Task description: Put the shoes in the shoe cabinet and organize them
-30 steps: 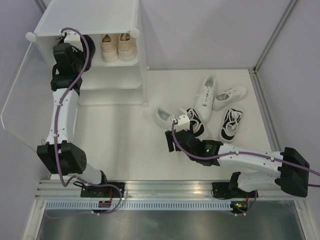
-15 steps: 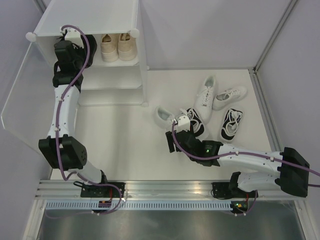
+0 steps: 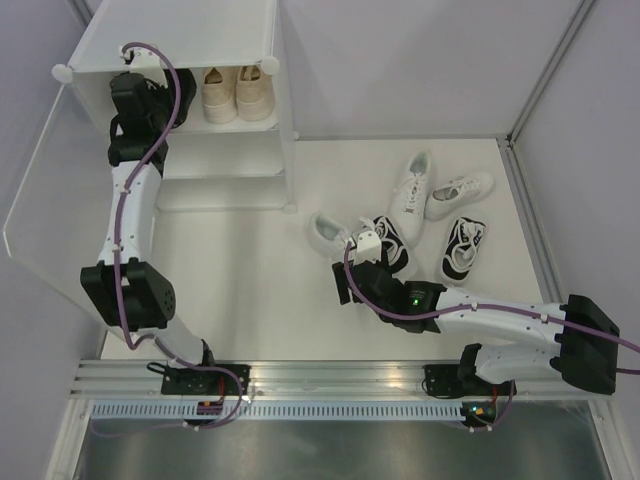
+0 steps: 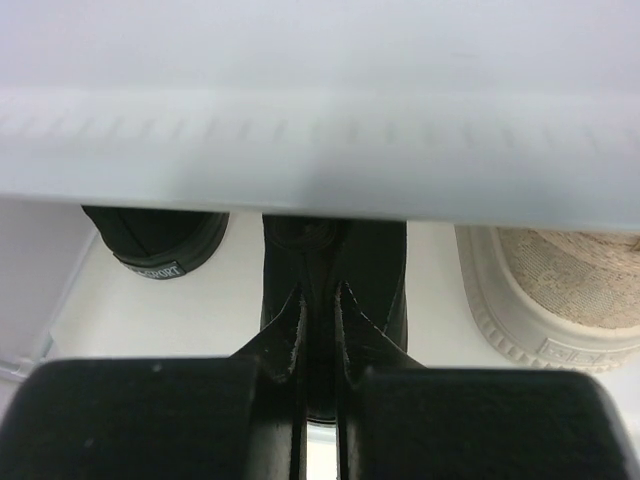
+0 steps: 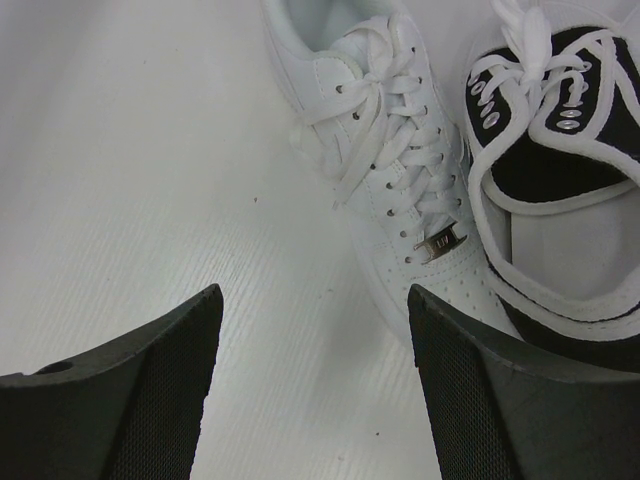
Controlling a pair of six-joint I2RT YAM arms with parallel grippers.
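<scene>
Fig.: L arm [image 3: 128, 205] is shown extended into top tier of shoe cabinet [image 3: 180, 35], beside beige pair [image 3: 237, 93]; R arm [image 3: 480, 315] is held low nr. five loose shoes [image 3: 410, 195] on floor.

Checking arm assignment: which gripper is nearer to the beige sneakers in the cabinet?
Left. The left gripper is beside the beige sneakers on their shelf, shut on a black shoe. The right gripper hangs open over the table by a white sneaker.

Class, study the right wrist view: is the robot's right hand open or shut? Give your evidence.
Open. The right hand has its fingers spread wide apart, gripping nothing; a white sneaker lies just ahead.
</scene>
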